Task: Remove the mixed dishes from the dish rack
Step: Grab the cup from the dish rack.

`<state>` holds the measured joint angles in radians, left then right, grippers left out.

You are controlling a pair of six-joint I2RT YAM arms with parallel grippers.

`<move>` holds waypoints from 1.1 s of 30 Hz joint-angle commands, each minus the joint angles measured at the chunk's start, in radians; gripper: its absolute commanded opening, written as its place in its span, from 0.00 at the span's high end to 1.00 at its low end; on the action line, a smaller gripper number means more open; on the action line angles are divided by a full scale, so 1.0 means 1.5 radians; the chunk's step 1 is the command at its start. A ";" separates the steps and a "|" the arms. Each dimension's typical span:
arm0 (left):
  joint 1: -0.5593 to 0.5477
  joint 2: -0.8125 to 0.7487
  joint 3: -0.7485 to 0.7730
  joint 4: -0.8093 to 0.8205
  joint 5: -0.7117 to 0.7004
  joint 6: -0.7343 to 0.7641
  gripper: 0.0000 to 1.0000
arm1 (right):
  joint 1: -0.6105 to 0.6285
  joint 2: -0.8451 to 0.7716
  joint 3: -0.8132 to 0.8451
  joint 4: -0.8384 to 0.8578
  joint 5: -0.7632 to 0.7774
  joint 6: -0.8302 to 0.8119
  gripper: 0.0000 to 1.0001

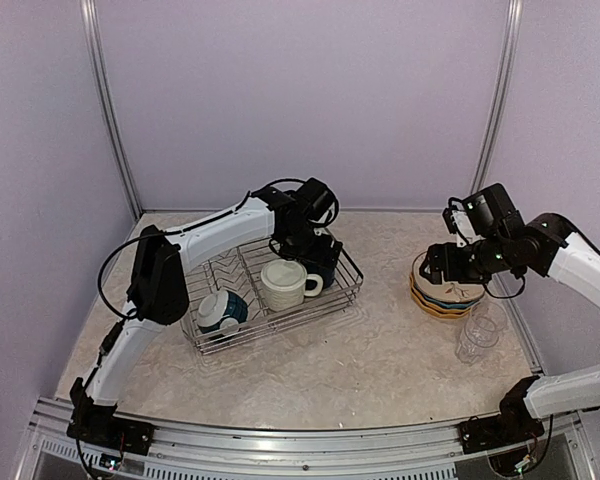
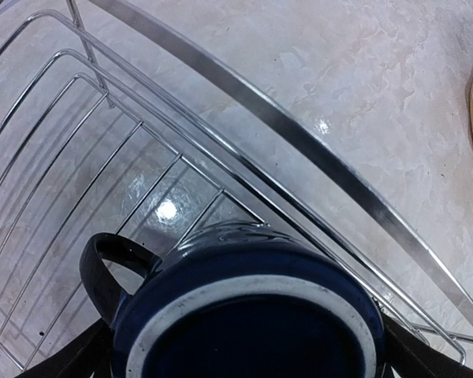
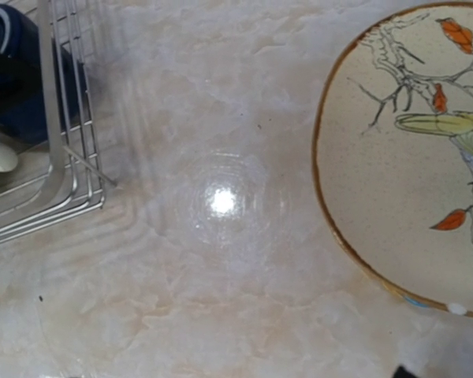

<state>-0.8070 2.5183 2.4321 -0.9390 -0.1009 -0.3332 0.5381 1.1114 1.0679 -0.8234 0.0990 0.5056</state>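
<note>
A robot workcell seen from above and from both wrists. A rectangular silver wire dish rack [image 2: 299,135] sits left of centre on a marbled beige worktop [image 1: 360,370]. In the rack's far right corner, toward the worktop's far edge, is a glossy navy ceramic mug [image 2: 252,315] with a white-ringed end facing the left wrist camera and its loop handle off to one side. The left gripper [image 1: 312,245] is down over this mug with the jaws spread wide, and dark fingers [image 2: 71,358] lie against both sides of its body. Whether they are pressing cannot be told. The mug is probably rigid, fairly heavy, breakable and slick under its glaze, so holding it across the body below the rim looks safer than by the handle, with a straight lift to clear the wires. A cream ceramic mug [image 1: 283,285] and a teal-and-white bowl [image 1: 220,312] are also in the rack. Near the right edge, the right gripper [image 1: 432,264] hovers beside a cream bird-pattern plate [image 3: 394,173] that tops a stack. Its jaw opening is not visible, and nothing is seen in it. Clear glasses [image 1: 477,337] stand nearer along that edge. No brand, label or writing is legible.
</note>
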 commanded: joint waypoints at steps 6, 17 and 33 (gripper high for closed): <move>0.007 0.022 0.010 0.001 -0.027 -0.003 0.20 | -0.005 0.005 -0.007 0.018 -0.017 0.002 0.18; 0.029 -0.063 -0.062 0.033 -0.007 0.008 0.64 | -0.005 0.010 -0.016 0.065 -0.048 0.010 0.18; 0.111 -0.238 -0.176 0.118 0.139 -0.012 0.83 | -0.003 0.038 -0.010 0.163 -0.104 0.032 0.17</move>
<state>-0.6643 2.2787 2.1979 -0.8555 0.0238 -0.3355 0.5381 1.1538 1.0550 -0.6422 -0.0151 0.5301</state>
